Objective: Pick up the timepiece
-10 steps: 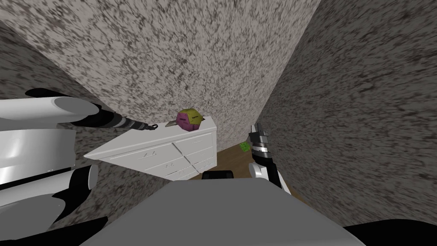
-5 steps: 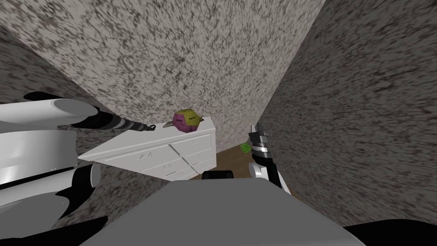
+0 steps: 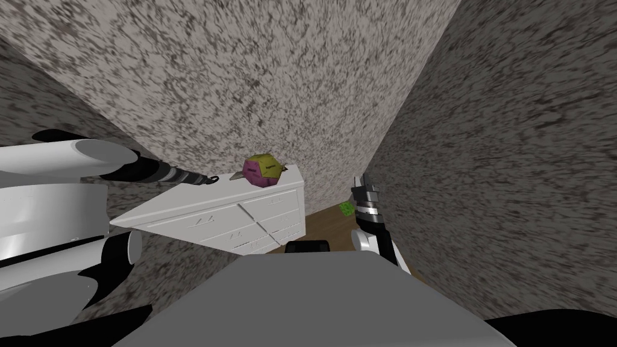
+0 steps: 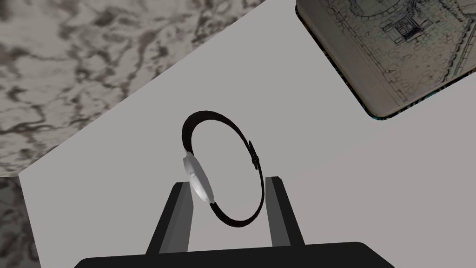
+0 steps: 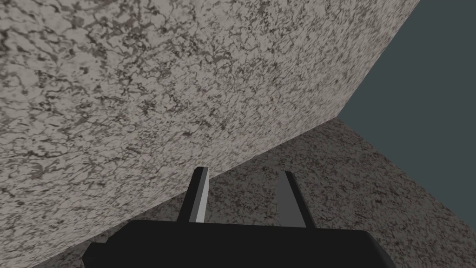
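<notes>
On the dresser (image 4: pixel 116 177), the wristwatch (image 4: pixel 197 179) stands between the fingers (image 4: pixel 179 209) of the left pincer (image 4: pixel 228 181).

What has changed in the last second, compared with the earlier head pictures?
Only my own view shifted a little, a second to half a second ago; nothing since. The left gripper stays over the white dresser, its open fingers either side of the black-strapped watch. The right gripper stays raised beside the wall.

Home interior, room corner: white chest of drawers (image 3: pixel 241 211) against speckled grey walls (image 3: pixel 271 78), wood floor (image 3: pixel 328 220), wristwatch (image 4: pixel 197 179) on top.
</notes>
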### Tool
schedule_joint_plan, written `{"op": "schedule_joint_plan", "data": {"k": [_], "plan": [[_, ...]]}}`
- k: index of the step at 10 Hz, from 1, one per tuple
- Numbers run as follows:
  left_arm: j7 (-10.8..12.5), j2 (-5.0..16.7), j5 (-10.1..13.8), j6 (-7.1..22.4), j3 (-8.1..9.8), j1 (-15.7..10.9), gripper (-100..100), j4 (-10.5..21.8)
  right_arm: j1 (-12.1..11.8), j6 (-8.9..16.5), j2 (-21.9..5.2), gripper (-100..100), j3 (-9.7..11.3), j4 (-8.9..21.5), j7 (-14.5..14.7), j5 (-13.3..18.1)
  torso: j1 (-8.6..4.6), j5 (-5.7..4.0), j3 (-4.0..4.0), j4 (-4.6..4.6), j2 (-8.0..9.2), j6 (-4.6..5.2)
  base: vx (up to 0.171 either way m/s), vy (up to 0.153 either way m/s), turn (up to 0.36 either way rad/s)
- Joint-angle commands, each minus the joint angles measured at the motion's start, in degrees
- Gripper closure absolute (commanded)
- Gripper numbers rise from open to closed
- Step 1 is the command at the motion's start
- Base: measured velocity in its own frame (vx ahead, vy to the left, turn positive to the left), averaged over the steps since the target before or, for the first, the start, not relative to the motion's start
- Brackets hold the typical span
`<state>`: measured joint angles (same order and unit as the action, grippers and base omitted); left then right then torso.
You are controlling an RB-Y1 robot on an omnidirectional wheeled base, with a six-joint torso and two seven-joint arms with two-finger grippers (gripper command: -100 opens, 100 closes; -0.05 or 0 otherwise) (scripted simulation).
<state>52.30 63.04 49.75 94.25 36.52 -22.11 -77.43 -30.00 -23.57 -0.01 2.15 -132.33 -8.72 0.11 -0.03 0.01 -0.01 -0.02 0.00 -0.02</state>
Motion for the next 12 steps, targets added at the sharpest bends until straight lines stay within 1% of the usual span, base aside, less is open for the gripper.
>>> {"op": "schedule_joint_plan", "data": {"k": [1, 2, 3, 4, 10, 11, 12], "plan": [[0.0, 0.0, 0.0, 0.0, 0.0, 0.0, 100, 0.0, 0.0, 0.0, 0.0, 0, 0.0, 0.0, 0.0, 0.0, 0.0, 0.0, 0.0, 0.0, 0.0, 0.0, 0.0, 0.0, 0.0], [0.0, 0.0, 0.0, 0.0, 0.0, 0.0, 0, 0.0, 0.0, 0.0, 0.0, 0, 0.0, 0.0, 0.0, 0.0, 0.0, 0.0, 0.0, 0.0, 0.0, 0.0, 0.0, 0.0, 0.0], [2.4, 0.3, 0.3, 0.6, -0.69, 0.3, 100, -2.0, 0.0, 0.0, 0.0, 0, 0.0, 0.0, 0.0, 0.0, 0.0, 0.0, 0.0, 0.0, 0.0, 0.0, -0.028, 0.038, -0.109], [3.5, 0.4, 0.5, 0.9, -0.92, 0.5, 100, -2.9, 0.0, 0.0, 0.0, 0, 0.0, 0.0, 0.0, 0.0, 0.07, -0.01, 0.02, 0.01, 0.05, 0.1, -0.068, 0.058, -0.105], [9.7, 1.1, 1.3, 2.6, -2.32, 1.5, 100, -8.1, 0.0, 0.0, 0.0, 0, 0.0, 0.0, 0.0, 0.0, 0.12, 0.02, 0.11, 0.04, 0.18, -0.01, -0.048, 0.046, -0.04], [8.8, 1.0, 1.2, 2.3, -2.27, 1.3, 100, -7.4, 0.0, 0.0, 0.0, 0, 0.0, 0.0, 0.0, 0.0, 0.12, 0.02, 0.11, 0.05, 0.19, -0.01, -0.021, 0.018, -0.013], [9.0, 1.0, 1.2, 2.4, -2.31, 1.3, 0, -7.5, 0.0, 0.0, 0.0, 0, 0.0, 0.0, 0.0, 0.0, 0.08, 0.03, 0.08, 0.03, 0.13, -0.04, 0.0, 0.0, 0.0]]}}
